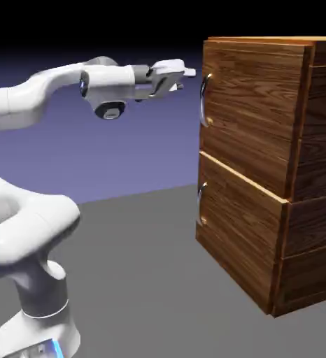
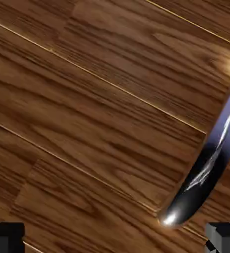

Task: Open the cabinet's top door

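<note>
In the exterior view, the robot's base (image 1: 36,335) stands nearest, at the bottom left, a smooth rounded white shell with a blue-lit strip on its front. The white arm (image 1: 29,227) rises from it in glossy, bulging links, then reaches across toward the exterior view's right.

At its end, the pincer (image 1: 185,79) is wide open with nothing between its fingers. It hangs just beside the upper handle (image 1: 204,101), apart from it: a long, slim bow of polished silver metal, curved outward. In the hand view this handle shows large at the right, its shine going from dark to pale violet, one rounded end bright against the wood.

The handle is fixed near the outer upright edge of the top door (image 1: 253,105), a flat rectangular panel of warm brown wood with dark wavy grain and thin pale seams. The door sits shut, flush in the upper half of the tall, boxy cabinet (image 1: 323,140). Below it is the shorter lower panel (image 1: 239,234), of the same grain, with a smaller curved silver handle (image 1: 201,204).

The matte grey table (image 1: 138,266) runs back to its far edge, against the plain blue-violet backdrop (image 1: 148,154).
</note>
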